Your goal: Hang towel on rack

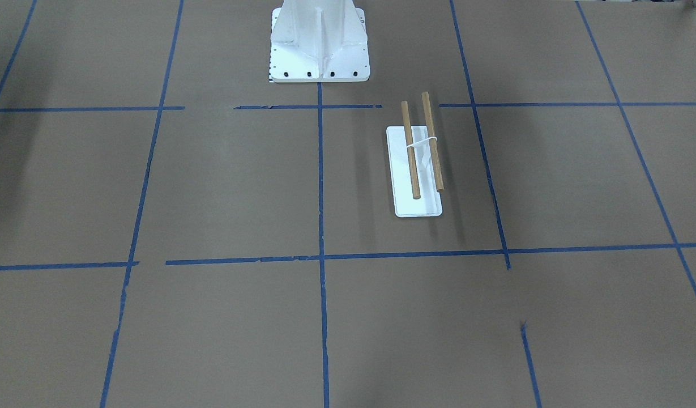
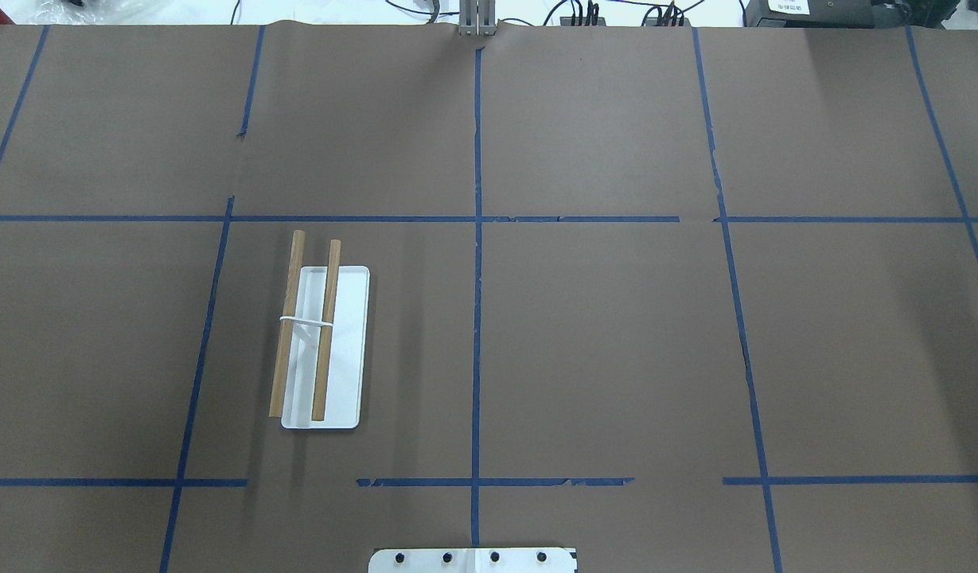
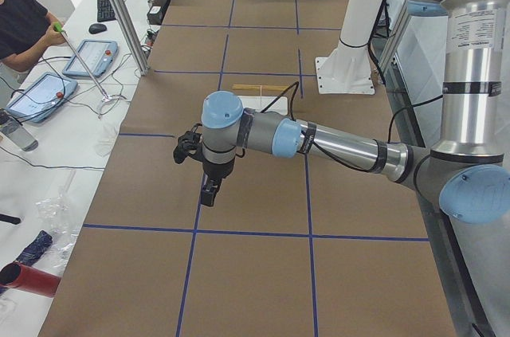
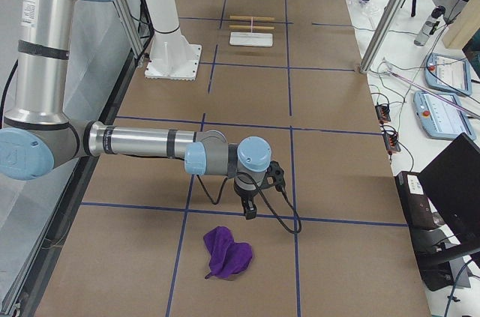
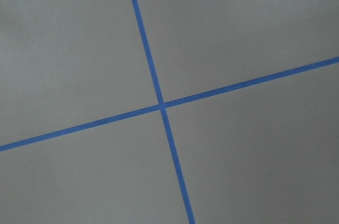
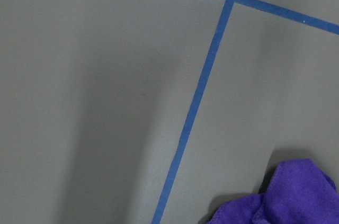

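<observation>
The rack stands on the brown table on my left side, with a flat white base and two parallel wooden rods, both bare. It also shows in the front view and far off in both side views. The purple towel lies crumpled on the table at my right end, and its edge shows in the right wrist view. My right gripper points down just beside the towel. My left gripper hangs over bare table at the left end. I cannot tell whether either is open or shut.
The white bolted robot pedestal stands at the table's middle edge near me. Blue tape lines grid the brown surface. An operator sits beside the table with tablets, cables and a metal post along that side.
</observation>
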